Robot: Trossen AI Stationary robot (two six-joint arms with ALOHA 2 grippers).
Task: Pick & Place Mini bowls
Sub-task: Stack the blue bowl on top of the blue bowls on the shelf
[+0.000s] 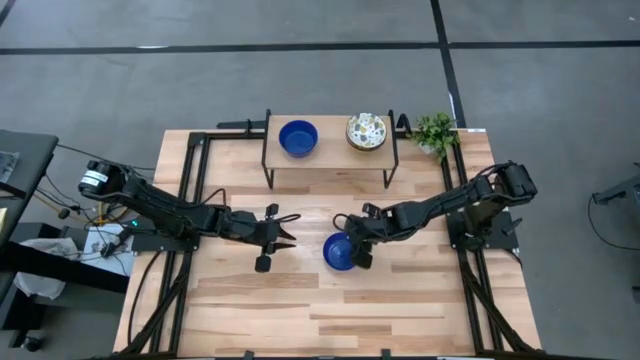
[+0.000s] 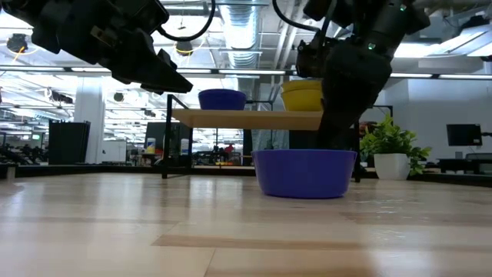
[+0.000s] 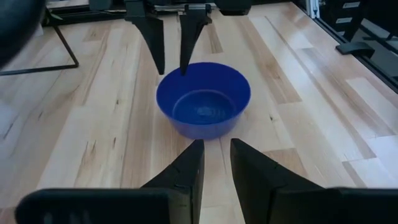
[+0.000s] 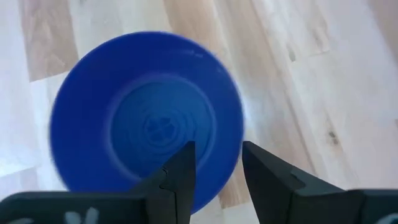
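my right gripper [image 1: 352, 252], jaws parted, straddles the blue bowl [image 1: 338, 252] rim just below me — a thin pinch, it could tip out.

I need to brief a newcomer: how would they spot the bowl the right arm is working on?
On the wooden table, look in front of the small raised shelf. The blue bowl sits alone on the tabletop at the right end effector; the other blue bowl and floral bowl sit on the shelf.
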